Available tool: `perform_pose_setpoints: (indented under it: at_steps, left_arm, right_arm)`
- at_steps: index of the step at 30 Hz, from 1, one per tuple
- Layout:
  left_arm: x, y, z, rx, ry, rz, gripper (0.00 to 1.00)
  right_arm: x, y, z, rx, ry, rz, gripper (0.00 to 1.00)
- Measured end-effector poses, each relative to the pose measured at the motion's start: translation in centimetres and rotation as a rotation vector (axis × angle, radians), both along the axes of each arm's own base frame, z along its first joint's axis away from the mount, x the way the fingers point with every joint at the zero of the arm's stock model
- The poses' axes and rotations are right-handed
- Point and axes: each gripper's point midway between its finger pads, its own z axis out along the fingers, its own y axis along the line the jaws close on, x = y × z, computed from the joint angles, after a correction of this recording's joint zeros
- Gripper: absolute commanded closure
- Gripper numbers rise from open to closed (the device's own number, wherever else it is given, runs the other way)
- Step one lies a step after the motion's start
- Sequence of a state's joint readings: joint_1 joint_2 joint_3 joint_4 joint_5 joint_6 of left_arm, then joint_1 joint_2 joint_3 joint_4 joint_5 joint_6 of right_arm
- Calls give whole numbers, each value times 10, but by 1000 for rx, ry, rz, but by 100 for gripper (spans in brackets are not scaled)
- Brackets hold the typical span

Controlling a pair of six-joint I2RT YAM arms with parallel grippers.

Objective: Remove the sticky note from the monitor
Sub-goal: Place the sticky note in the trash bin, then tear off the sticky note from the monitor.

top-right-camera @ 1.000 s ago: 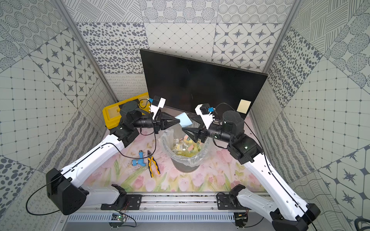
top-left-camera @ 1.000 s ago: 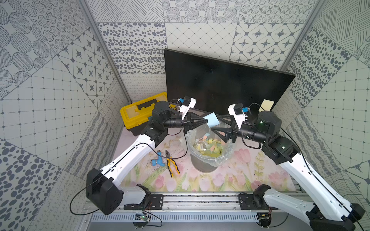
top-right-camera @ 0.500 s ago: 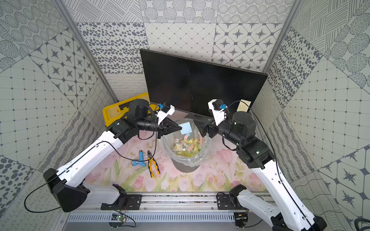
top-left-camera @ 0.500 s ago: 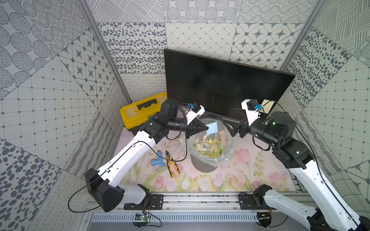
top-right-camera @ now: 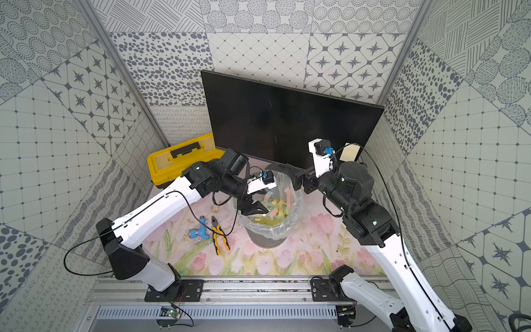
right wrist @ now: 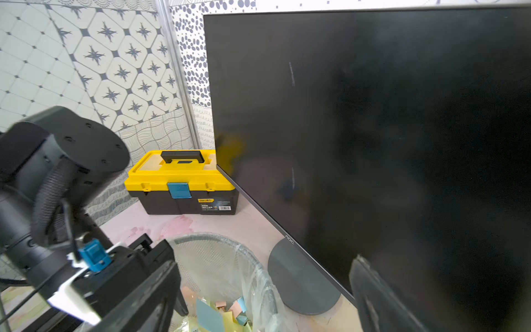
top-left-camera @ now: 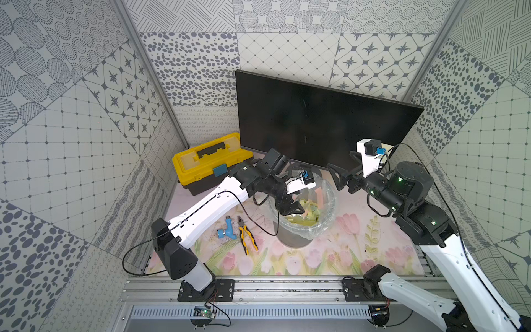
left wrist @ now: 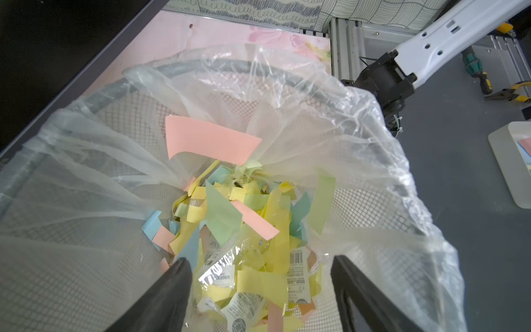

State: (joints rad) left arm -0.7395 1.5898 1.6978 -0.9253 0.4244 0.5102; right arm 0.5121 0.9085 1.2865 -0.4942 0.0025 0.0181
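Note:
The black monitor [top-left-camera: 316, 120] [top-right-camera: 281, 120] [right wrist: 373, 129] stands at the back. A pale yellow sticky note [top-right-camera: 349, 153] sits at its lower right corner, just behind my right wrist. My right gripper [top-left-camera: 337, 178] [top-right-camera: 293, 178] [right wrist: 264, 258] is open and empty, near the monitor's lower edge and beside the bin. My left gripper [top-left-camera: 290, 208] [top-right-camera: 254, 209] [left wrist: 258, 264] points down into the lined mesh bin [top-left-camera: 330, 207] [top-right-camera: 296, 207] [left wrist: 201, 64], open with nothing between its fingers. A blue note [right wrist: 208, 316] lies loose on the pile of coloured notes inside.
A yellow toolbox [top-left-camera: 209, 163] [right wrist: 178, 172] stands at the back left beside the monitor. Yellow-handled pliers [top-left-camera: 247, 234] and a blue pipe fitting [top-left-camera: 227, 231] lie on the floral mat left of the bin. The monitor's round stand base [right wrist: 301, 281] sits right behind the bin.
My left gripper dipped into the bin and opened, letting go of the blue note it held. My right gripper drew back to the right, towards the monitor's lower edge, staying open.

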Motion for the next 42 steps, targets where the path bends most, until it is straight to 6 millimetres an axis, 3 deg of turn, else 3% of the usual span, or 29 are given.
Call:
perform_pose_setpoints:
  at_steps: [4, 10, 15, 19, 24, 29, 36, 42]
  left_arm:
    - [15, 14, 14, -64, -7, 76, 10]
    - [53, 41, 43, -220, 1, 282, 1]
    - [94, 75, 62, -343, 50, 524, 1]
    - [121, 109, 60, -427, 132, 725, 1]
    - [139, 140, 49, -506, 239, 907, 1]
    - [144, 151, 46, -564, 293, 988, 1]
    - [153, 159, 48, -626, 322, 1046, 1]
    - [156, 160, 55, -658, 321, 1052, 1]
  right_arm:
    - [14, -37, -7, 54, 63, -138, 3]
    - [27, -105, -12, 237, 174, -312, 4]
    - [38, -159, -17, 472, 268, -384, 5]
    - [43, -192, -35, 649, 327, -411, 5]
    - [56, -195, -75, 834, 428, -338, 12]
    - [69, -195, -110, 928, 524, -297, 14]
    - [78, -192, -101, 904, 477, -207, 15]
    - [87, -193, -105, 887, 472, -170, 16]
